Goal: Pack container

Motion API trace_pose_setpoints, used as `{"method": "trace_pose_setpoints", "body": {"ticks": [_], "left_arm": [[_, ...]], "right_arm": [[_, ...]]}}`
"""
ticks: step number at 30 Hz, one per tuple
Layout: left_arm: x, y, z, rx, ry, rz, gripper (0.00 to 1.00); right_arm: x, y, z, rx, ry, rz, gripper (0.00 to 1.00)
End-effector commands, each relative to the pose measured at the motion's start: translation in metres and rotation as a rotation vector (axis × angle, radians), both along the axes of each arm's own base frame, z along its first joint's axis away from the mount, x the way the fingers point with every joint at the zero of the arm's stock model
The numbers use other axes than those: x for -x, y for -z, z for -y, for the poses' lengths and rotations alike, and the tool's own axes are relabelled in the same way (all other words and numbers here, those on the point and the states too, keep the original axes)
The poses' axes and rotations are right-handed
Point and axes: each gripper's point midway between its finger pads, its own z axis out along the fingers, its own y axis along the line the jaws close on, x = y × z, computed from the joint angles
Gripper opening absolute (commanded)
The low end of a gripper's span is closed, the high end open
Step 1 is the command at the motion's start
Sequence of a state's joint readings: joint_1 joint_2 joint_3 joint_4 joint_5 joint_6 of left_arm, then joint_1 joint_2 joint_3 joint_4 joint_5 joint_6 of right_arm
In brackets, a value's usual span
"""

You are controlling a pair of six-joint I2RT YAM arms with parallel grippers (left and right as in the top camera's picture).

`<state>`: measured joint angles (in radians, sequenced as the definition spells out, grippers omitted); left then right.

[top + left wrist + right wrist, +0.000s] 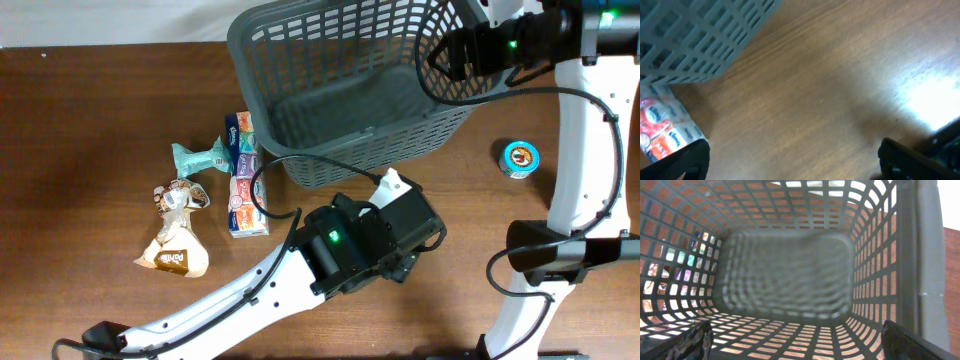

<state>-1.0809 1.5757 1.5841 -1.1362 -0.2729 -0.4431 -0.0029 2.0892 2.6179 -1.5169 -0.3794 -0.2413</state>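
Observation:
The container (340, 90) is a large dark grey slotted basket at the table's back centre. My right gripper (440, 55) sits at its right rim. In the right wrist view my right gripper (800, 350) faces into the basket's bare interior (785, 275); the dark fingertips (917, 342) stand wide apart, open, with nothing between them. My left arm's wrist (365, 240) lies just in front of the basket. In the left wrist view my left gripper (795, 170) is open over bare wood, with a corner of the basket (695, 40) at upper left.
Left of the basket lie a stack of tissue packs (243, 175), a teal wrapped item (200, 157), a small packet (180, 197) and a brown snack bag (178, 248). A round blue-topped tub (520, 158) stands to the right. The tissue packs (662, 130) show beside my left finger.

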Motion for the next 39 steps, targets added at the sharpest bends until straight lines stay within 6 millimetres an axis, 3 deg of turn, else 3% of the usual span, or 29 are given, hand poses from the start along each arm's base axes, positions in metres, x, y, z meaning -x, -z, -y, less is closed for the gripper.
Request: {"method": "trace_pose_setpoints", "body": {"ticks": [1,3,7,8,11,12,14,18,20,24,29,39], "left_arm": [[-0.003,-0.008,0.01,0.046,-0.005,0.014,1.0],[-0.006,-0.008,0.015,0.06,-0.005,0.021,0.98],[-0.014,-0.007,0.021,0.065,-0.02,0.052,0.8],[-0.019,-0.008,0.017,0.05,-0.037,0.08,0.64],[-0.026,-0.01,0.012,0.031,-0.062,0.116,0.36],[-0.028,-0.011,0.01,0.027,-0.083,0.13,0.22],[-0.031,-0.012,0.008,0.026,-0.103,0.142,0.08],[-0.038,-0.013,0.002,0.019,-0.127,0.153,0.04],[-0.044,-0.013,-0.003,0.018,-0.148,0.153,0.02],[-0.061,-0.012,-0.018,0.013,-0.206,0.153,0.02],[-0.076,-0.013,-0.03,0.016,-0.254,0.157,0.02],[-0.085,-0.017,-0.033,0.04,-0.278,0.172,0.02]], "right_arm": [[0.0,0.003,0.003,0.043,0.005,0.002,0.95],[0.0,0.003,0.004,0.043,0.007,-0.001,0.94],[0.001,0.003,0.004,0.043,0.006,-0.003,0.91],[0.001,0.003,0.004,0.044,0.007,-0.003,0.84],[0.0,0.004,0.007,0.062,0.02,-0.005,0.57],[0.0,0.005,0.01,0.068,0.041,-0.01,0.45],[-0.001,0.006,0.013,0.075,0.066,-0.018,0.33],[0.001,0.009,0.015,0.082,0.07,-0.03,0.17],[0.001,0.011,0.023,0.107,0.121,-0.045,0.04],[0.002,0.014,0.034,0.147,0.191,-0.062,0.04],[0.002,0.014,0.034,0.15,0.191,-0.062,0.04],[0.004,0.025,0.034,0.153,0.189,-0.098,0.04]]}}
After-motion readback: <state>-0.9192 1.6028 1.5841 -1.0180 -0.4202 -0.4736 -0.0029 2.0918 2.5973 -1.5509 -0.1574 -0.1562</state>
